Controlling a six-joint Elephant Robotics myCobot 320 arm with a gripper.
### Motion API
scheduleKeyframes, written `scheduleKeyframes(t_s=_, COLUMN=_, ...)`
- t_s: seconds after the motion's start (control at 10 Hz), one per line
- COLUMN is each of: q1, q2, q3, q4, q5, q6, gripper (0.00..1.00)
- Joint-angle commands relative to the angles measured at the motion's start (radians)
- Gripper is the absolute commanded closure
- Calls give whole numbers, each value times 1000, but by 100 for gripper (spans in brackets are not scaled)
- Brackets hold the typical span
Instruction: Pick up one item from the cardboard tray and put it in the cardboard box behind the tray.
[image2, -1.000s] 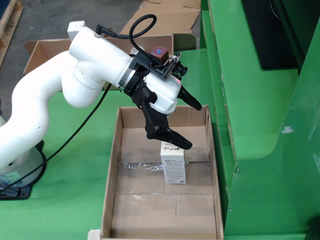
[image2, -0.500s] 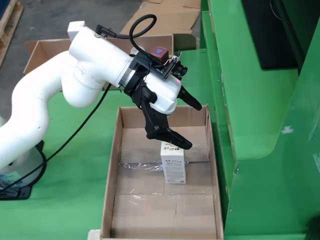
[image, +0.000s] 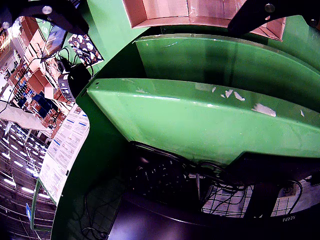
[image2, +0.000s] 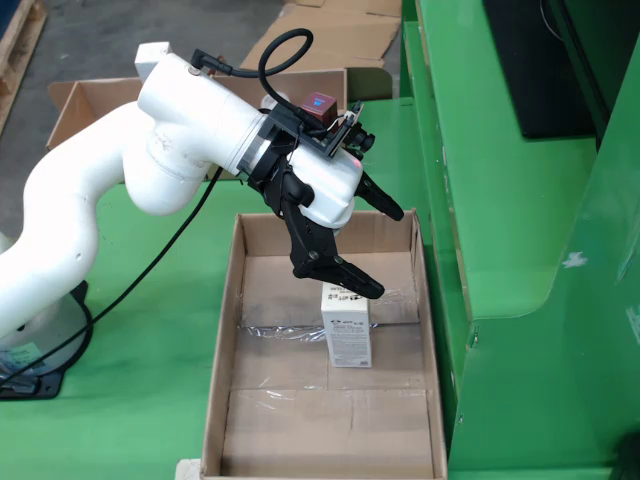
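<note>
1. In the fixed view, far left, the white arm (image2: 120, 180) rises from its base on the green table (image2: 150, 330) and bends to the right, with a black cable hanging under it.
2. Behind the arm, at upper left, an open cardboard box (image2: 85, 100) stands on the table, partly hidden by the arm.
3. In the middle, the cardboard tray (image2: 225, 400) lies on the table – it is shallow and has clear tape across its floor.
4. One small white carton (image2: 346, 335) stands upright on the tray floor, a little right of centre.
5. The black gripper (image2: 385, 250) hangs above the tray, tilted sideways; its two fingers are wide apart and hold nothing. The lower finger (image2: 345, 275) overlaps the carton's top in this view – I cannot tell if it touches.
6. On the right stands a green metal frame (image2: 510, 200).
7. In the gripper's own view the frame's green surfaces (image: 210, 120) fill the picture, with chipped paint.
</note>
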Motion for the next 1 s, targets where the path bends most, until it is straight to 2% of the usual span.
scheduleKeyframes(t_s=0.0, q1=6, q2=31, q3=26, q4=12, q5=-10, q6=-6, gripper=0)
scheduleKeyframes(t_s=0.5, q1=-55, q2=-59, q3=26, q4=13, q5=15, q6=-51, gripper=0)
scheduleKeyframes(t_s=0.6, q1=-125, q2=-36, q3=26, q4=-184, q5=406, q6=4, gripper=0)
scheduleKeyframes(t_s=0.7, q1=-133, q2=-34, q3=26, q4=-275, q5=472, q6=4, gripper=0)
scheduleKeyframes(t_s=0.8, q1=-133, q2=-34, q3=26, q4=-275, q5=472, q6=4, gripper=0)
scheduleKeyframes(t_s=0.9, q1=-137, q2=-36, q3=26, q4=-356, q5=514, q6=1, gripper=0)
